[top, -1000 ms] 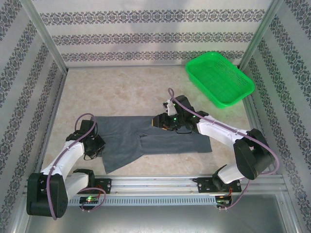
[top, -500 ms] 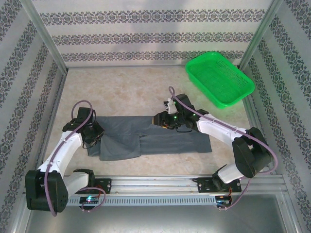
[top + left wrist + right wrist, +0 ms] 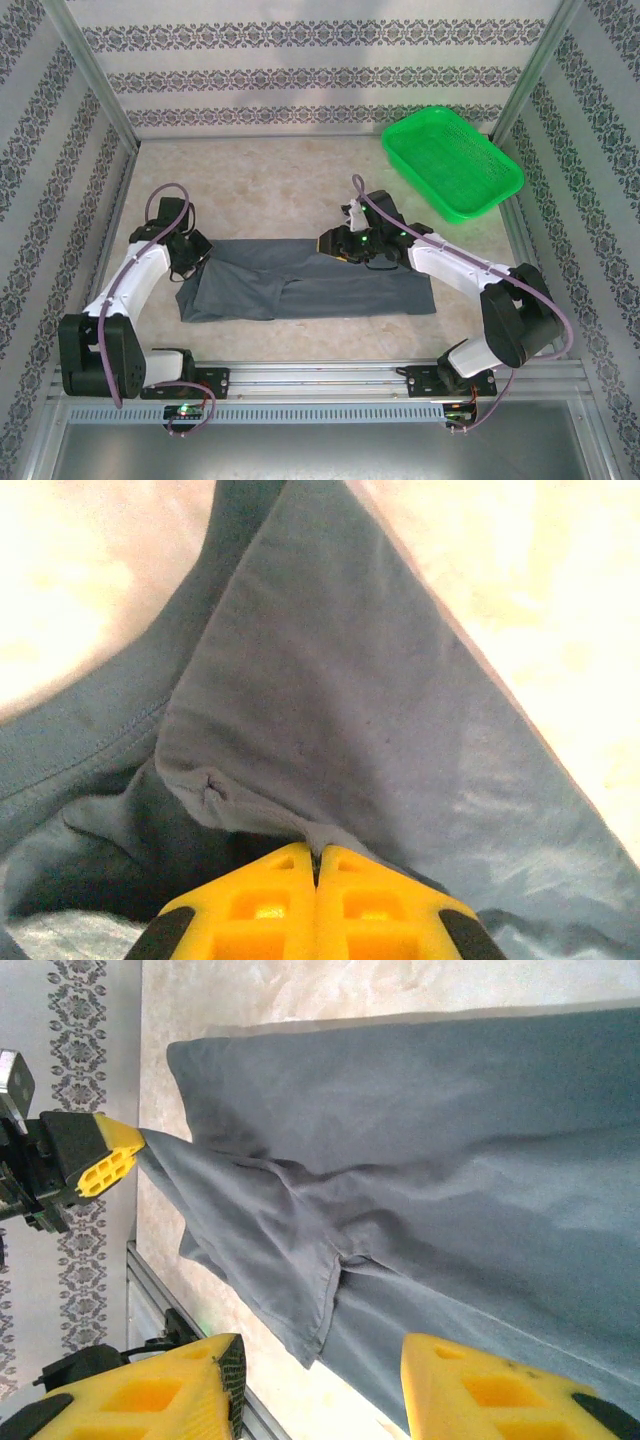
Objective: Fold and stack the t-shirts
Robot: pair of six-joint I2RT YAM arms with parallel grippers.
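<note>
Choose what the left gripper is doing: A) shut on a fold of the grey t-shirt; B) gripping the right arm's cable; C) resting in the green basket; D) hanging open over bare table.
A: in the left wrist view the left gripper is closed, with a fold of the grey t-shirt pinched at its tips.
</note>
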